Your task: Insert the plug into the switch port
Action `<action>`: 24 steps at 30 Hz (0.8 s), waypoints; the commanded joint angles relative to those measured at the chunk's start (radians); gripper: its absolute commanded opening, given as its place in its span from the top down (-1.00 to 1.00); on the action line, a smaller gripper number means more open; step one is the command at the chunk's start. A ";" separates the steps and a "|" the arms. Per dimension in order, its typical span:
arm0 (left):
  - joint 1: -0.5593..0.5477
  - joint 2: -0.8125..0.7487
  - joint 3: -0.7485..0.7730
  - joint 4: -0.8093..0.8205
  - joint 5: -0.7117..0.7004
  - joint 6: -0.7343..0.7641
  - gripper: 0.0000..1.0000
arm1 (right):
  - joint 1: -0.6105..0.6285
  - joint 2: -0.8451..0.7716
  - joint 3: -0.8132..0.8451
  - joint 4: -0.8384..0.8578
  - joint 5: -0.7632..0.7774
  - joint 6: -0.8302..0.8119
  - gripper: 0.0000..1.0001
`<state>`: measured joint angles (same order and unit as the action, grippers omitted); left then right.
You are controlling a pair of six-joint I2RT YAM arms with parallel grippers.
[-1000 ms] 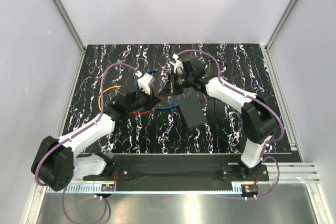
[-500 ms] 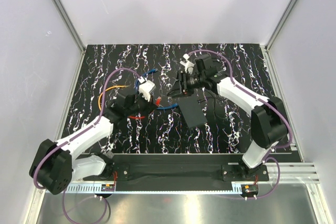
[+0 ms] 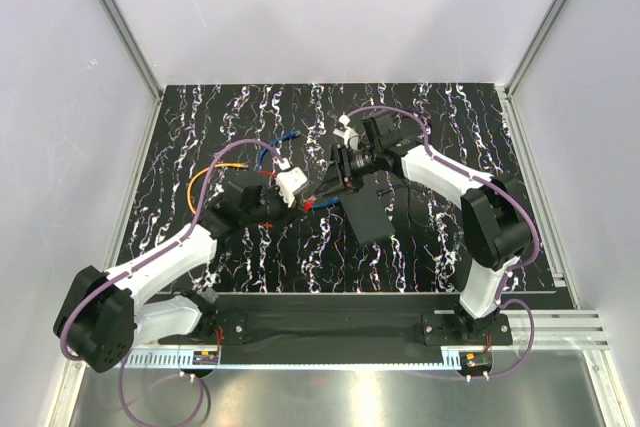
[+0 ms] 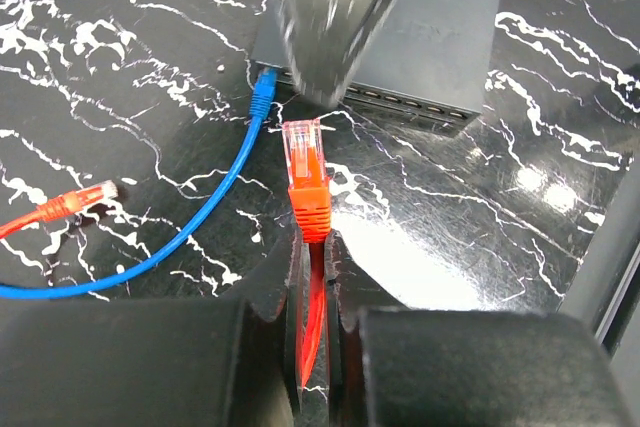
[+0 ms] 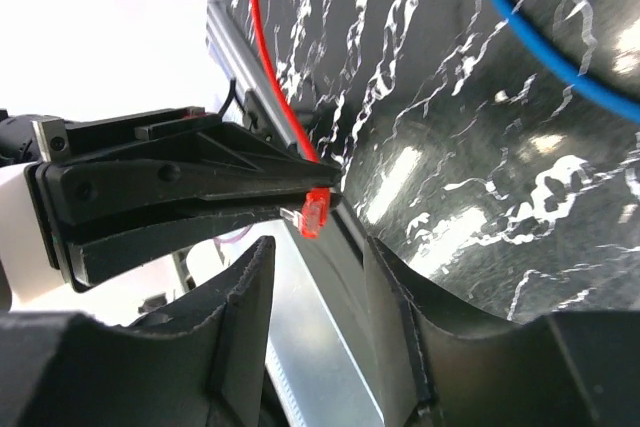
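The orange-red plug (image 4: 303,159) sticks out forward from my left gripper (image 4: 312,243), which is shut on its cable just behind the boot. It points at the black switch (image 4: 440,32), a short gap from the row of ports (image 4: 400,102) on the near edge. A blue plug (image 4: 263,87) sits in the port at the left end. My right gripper (image 5: 318,287) is open and empty just above the switch (image 3: 368,215), and the plug (image 5: 315,212) lies just beyond its fingertips. From above, the left gripper (image 3: 303,202) and the right gripper (image 3: 325,187) nearly meet.
A blue cable (image 4: 190,237) curves across the tabletop left of the plug. A second loose red plug (image 4: 85,202) lies further left. An orange cable loop (image 3: 200,182) sits behind the left arm. White walls (image 3: 100,97) enclose the table.
My right gripper opened, swung away to the right, then came back over the switch's left end. My left gripper carried the plug a little toward the near side of the table.
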<state>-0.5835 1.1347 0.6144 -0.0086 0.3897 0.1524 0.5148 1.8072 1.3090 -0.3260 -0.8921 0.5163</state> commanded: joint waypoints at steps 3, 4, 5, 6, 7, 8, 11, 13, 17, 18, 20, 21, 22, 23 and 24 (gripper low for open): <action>-0.018 -0.003 0.025 0.044 0.023 0.056 1.00 | 0.042 0.001 0.047 0.004 -0.068 0.007 0.07; -0.019 -0.004 0.025 0.044 0.021 0.056 1.00 | 0.045 0.004 0.049 0.001 -0.068 0.005 0.08; -0.019 -0.003 0.027 0.044 0.021 0.061 1.00 | 0.048 0.003 0.049 0.002 -0.070 0.004 0.08; -0.018 -0.003 0.025 0.044 0.024 0.061 1.00 | 0.054 0.004 0.049 0.004 -0.070 0.005 0.09; -0.019 -0.003 0.027 0.044 0.023 0.061 1.00 | 0.054 0.007 0.050 0.001 -0.073 0.004 0.10; -0.019 -0.004 0.024 0.044 0.024 0.062 1.00 | 0.056 0.009 0.050 0.001 -0.073 0.002 0.13; -0.021 -0.001 0.024 0.048 0.026 0.062 1.00 | 0.060 0.015 0.052 -0.005 -0.065 -0.004 0.20; -0.024 -0.004 0.024 0.052 0.032 0.064 1.00 | 0.063 0.020 0.059 -0.013 -0.054 -0.012 0.21; -0.035 -0.004 0.022 0.048 0.032 0.072 1.00 | 0.068 0.035 0.078 -0.033 -0.045 -0.021 0.24; -0.038 -0.006 0.025 0.048 0.035 0.075 1.00 | 0.068 0.038 0.079 -0.036 -0.044 -0.019 0.24; -0.039 -0.004 0.025 0.047 0.035 0.076 1.00 | 0.071 0.044 0.082 -0.033 -0.044 -0.019 0.24; -0.041 -0.003 0.025 0.047 0.035 0.079 1.00 | 0.071 0.044 0.084 -0.034 -0.041 -0.018 0.25; -0.041 -0.003 0.025 0.048 0.034 0.079 1.00 | 0.074 0.047 0.082 -0.031 -0.041 -0.021 0.28; -0.041 -0.003 0.027 0.047 0.032 0.079 1.00 | 0.074 0.044 0.081 -0.034 -0.039 -0.024 0.34; -0.041 -0.001 0.027 0.047 0.031 0.078 1.00 | 0.074 0.046 0.079 -0.035 -0.031 -0.025 0.38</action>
<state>-0.6098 1.1347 0.6144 -0.0208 0.3901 0.2104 0.5705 1.8507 1.3472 -0.3717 -0.9283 0.5072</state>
